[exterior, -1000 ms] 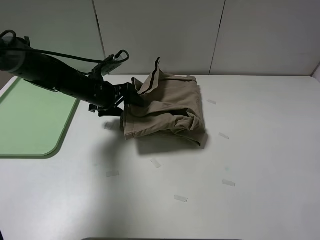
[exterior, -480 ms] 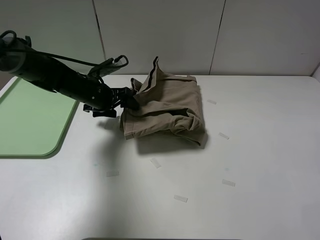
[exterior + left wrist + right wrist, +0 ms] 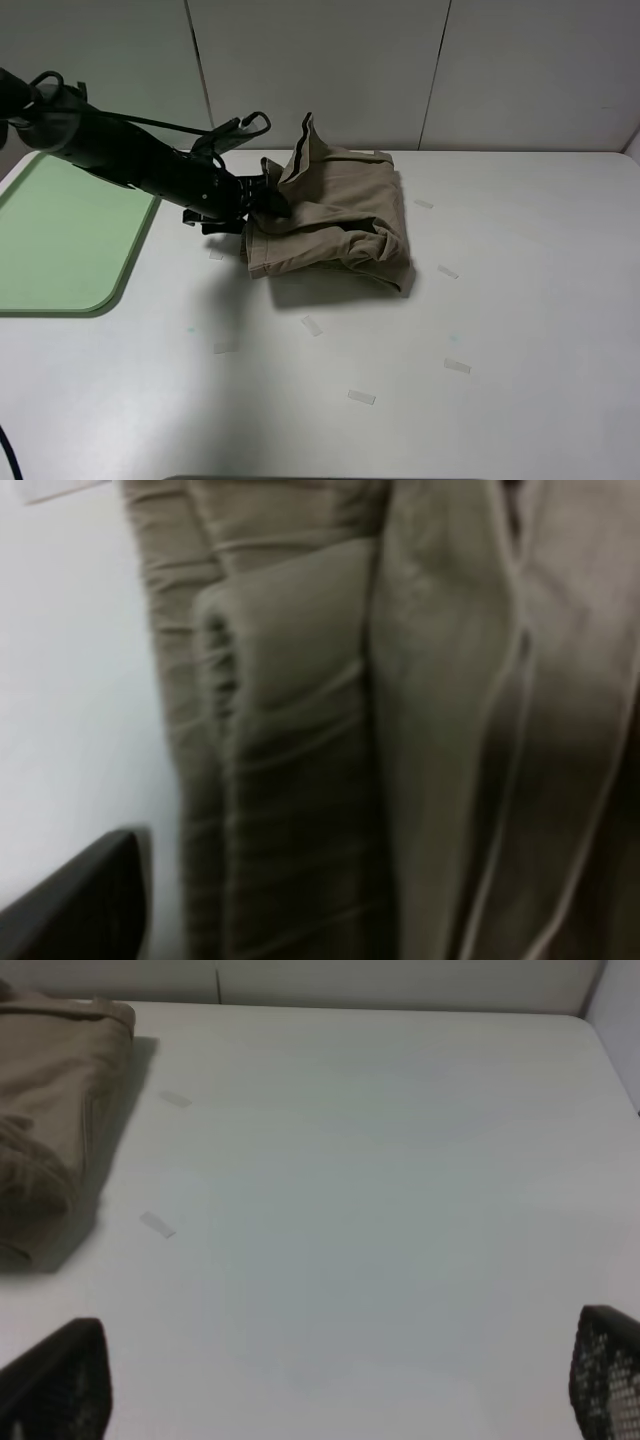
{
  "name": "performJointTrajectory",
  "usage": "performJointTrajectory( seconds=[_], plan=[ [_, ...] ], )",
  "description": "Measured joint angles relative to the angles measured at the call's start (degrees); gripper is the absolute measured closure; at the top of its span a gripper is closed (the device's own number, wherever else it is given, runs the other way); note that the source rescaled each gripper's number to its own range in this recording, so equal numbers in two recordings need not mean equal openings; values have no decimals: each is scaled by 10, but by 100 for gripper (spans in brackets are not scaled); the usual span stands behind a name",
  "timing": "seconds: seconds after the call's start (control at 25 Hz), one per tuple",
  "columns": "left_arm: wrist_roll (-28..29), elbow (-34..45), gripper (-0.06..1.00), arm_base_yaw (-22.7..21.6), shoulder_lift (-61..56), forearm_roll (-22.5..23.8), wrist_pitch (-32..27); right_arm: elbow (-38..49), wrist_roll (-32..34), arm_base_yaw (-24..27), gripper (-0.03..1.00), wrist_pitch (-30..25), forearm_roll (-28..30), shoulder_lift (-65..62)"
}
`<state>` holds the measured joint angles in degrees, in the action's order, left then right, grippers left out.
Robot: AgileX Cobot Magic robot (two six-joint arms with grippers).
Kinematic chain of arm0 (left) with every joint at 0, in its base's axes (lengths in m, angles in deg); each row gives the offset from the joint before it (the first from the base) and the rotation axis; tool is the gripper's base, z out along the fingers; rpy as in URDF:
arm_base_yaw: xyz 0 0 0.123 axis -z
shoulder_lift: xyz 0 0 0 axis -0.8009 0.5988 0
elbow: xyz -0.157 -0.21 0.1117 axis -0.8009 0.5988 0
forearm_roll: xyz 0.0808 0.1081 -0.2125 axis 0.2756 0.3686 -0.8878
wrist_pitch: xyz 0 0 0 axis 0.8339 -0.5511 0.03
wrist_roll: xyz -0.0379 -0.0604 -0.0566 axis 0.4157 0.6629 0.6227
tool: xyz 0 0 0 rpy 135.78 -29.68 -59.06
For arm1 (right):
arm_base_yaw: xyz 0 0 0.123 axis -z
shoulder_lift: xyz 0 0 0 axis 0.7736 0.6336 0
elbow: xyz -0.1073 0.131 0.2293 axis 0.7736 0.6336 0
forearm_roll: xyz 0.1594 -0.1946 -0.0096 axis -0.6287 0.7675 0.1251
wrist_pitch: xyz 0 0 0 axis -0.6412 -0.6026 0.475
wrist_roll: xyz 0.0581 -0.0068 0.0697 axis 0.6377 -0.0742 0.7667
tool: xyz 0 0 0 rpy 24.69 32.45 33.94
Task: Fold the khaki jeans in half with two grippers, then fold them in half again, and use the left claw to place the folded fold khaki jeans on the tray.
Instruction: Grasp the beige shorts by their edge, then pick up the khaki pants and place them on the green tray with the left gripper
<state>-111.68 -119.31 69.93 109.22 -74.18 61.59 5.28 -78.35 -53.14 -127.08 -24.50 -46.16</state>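
Note:
The khaki jeans (image 3: 335, 215) lie folded into a thick bundle on the white table, with one corner flap standing up at the back left. My left gripper (image 3: 262, 200), the left claw, reaches in from the left and sits at the bundle's left edge, open. In the left wrist view the cloth layers (image 3: 400, 720) fill the frame, and one dark finger (image 3: 70, 905) stands apart from the cloth over bare table. The pale green tray (image 3: 60, 240) lies at the far left. My right gripper (image 3: 330, 1380) is open over bare table, right of the jeans (image 3: 50, 1110), and out of the high view.
Small clear tape strips dot the table (image 3: 311, 325) (image 3: 361, 397) (image 3: 457, 366) (image 3: 448, 271). A white panelled wall (image 3: 320, 70) closes the back. The left arm's cable loop (image 3: 245, 128) hangs above the space between tray and jeans.
The left arm drew back slightly, then pressed in again at the jeans' left edge and sank a little. The upright flap shifted a bit leftward.

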Motion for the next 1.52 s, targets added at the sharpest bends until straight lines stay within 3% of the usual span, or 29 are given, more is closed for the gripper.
performJointTrajectory(
  seconds=[0.2, 0.32, 0.48, 0.52, 0.72, 0.84, 1.04, 1.2, 1.4, 1.52],
  plan=[
    [-2, -16, 20, 17, 13, -18, 1, 0, 0, 0, -3, 0, 0, 0],
    [-2, -17, 42, 22, 19, -20, 4, 0, 0, 0, -3, 0, 0, 0],
    [-1, -17, 84, 22, 23, -21, 8, 0, 0, 0, -3, 0, 0, -1],
    [-1, -17, 89, 22, 23, -21, 8, 0, 0, 0, -3, 0, 0, -1],
    [2, -17, 90, 22, 23, -6, 4, 0, 0, 0, -3, 0, 0, -1],
    [19, -19, 90, 22, 16, 31, 3, 0, 0, 0, -3, 0, 0, -1],
    [107, -20, 91, 14, -20, 181, -8, 0, 0, 0, -3, 0, 0, -1],
    [209, -35, 91, -5, -59, 348, -27, 0, 0, 0, -3, 0, 0, -1],
    [368, -55, 91, -29, -102, 591, -52, 0, 0, 0, -3, 0, 0, -1],
    [434, -72, 91, -39, -114, 705, -78, 0, 0, 0, -3, 0, 0, -1]
  ],
)
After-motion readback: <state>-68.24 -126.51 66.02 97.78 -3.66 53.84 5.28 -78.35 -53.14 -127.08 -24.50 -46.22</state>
